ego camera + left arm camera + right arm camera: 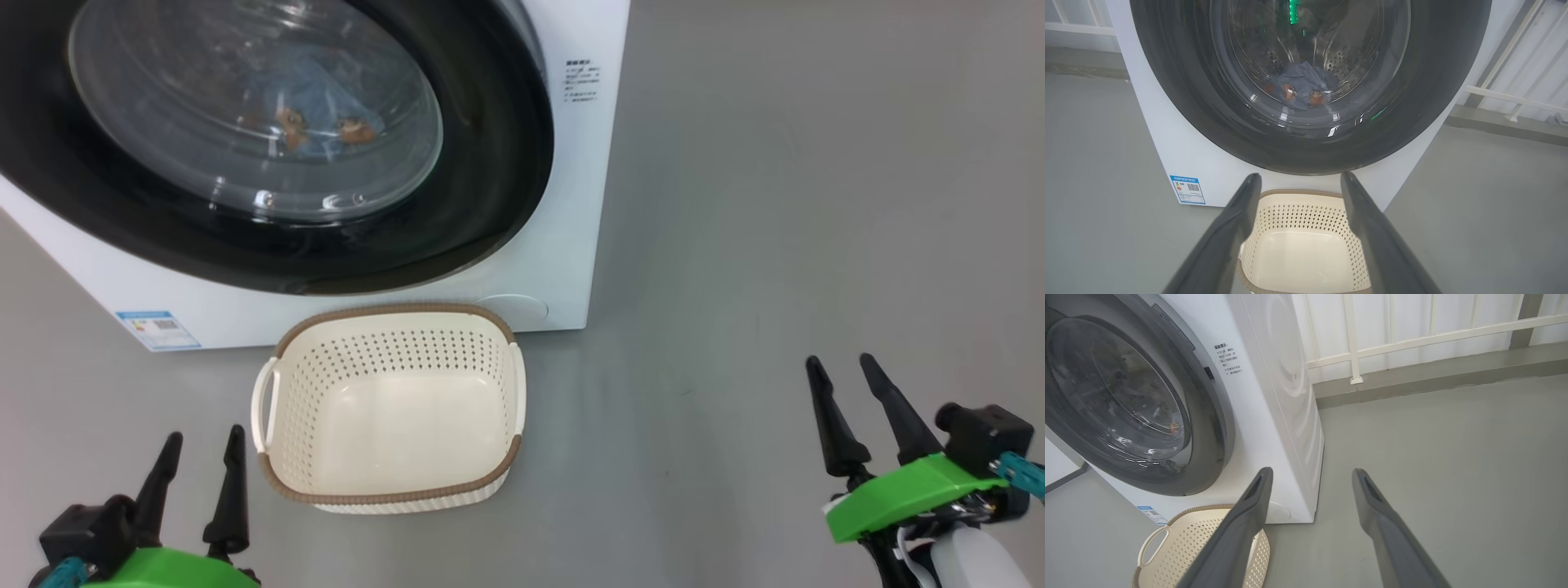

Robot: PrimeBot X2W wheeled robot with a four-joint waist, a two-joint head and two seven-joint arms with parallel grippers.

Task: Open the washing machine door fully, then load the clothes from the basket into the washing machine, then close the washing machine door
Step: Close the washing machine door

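Washing machine door (490, 163) shut flat on the front of the white washing machine (575, 204). Behind its glass, low in the steel drum (1343, 65), blue clothes (1300, 85) with orange prints. Just before the washer on the grey floor (735, 245), cream basket (392, 359) upright, bare bottom showing, near the blue label (159, 328). Left claw (204, 434) low beside the basket's left, fingers spread wide, gripping nothing. Right claw (839, 361) well apart to the right, over the floor, likewise spread, gripping nothing.
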